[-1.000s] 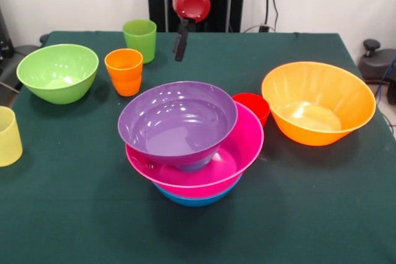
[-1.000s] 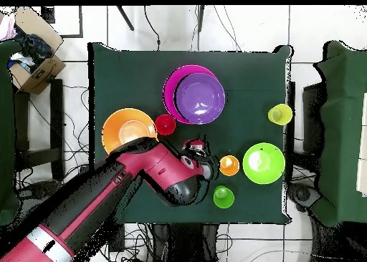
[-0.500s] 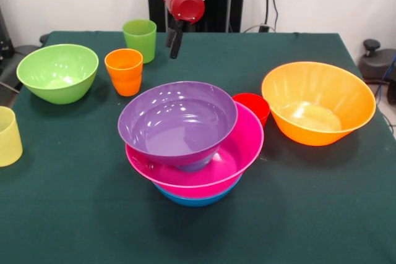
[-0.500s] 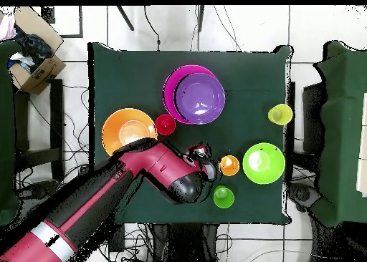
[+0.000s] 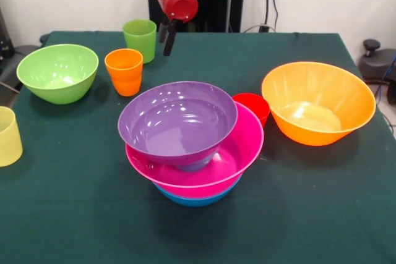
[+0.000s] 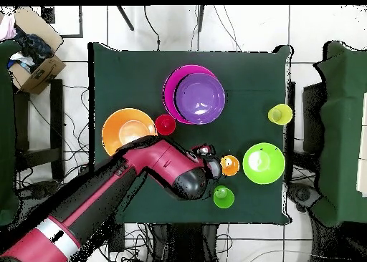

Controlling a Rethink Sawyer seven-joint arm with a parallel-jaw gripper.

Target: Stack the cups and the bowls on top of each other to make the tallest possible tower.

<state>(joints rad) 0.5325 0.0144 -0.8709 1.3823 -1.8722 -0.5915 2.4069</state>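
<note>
Three glossy round plastic bowls sit nested near the middle of the dark green cloth-covered worktop (image 5: 322, 214): a purple bowl (image 5: 177, 123) on top, inside a wider pink bowl (image 5: 238, 153), with the rim of a large blue bowl (image 5: 197, 200) showing beneath them (this pile is the only tower so far). Just beside the pink bowl's rim, in the front view to its right and a little behind, stands a small red tapered plastic tumbler (image 5: 253, 106), partly hidden by the pile. Further right, apart from the pile, a large orange plastic bowl (image 5: 318, 102) stands alone and empty.

On the other side of the worktop, a lime green plastic bowl (image 5: 57, 72) stands upright, and near it a small orange tapered tumbler (image 5: 124, 71). Behind the orange tumbler is a green tapered tumbler (image 5: 140, 39). A pale yellow tumbler (image 5: 8, 135) stands at the worktop's edge, cut off by the left border of the front view; from overhead it shows whole (image 6: 279, 114), well apart from the rest.

The red and black arm (image 6: 122, 187) reaches in across the worktop's corner, passing over the orange bowl's side. Its end effector (image 5: 166, 40) hangs above the cloth just beside the orange tumbler, touching nothing. Only one dark finger shows clearly in the front view, and from overhead the wrist covers the tips, but the fingers are apart.
</note>
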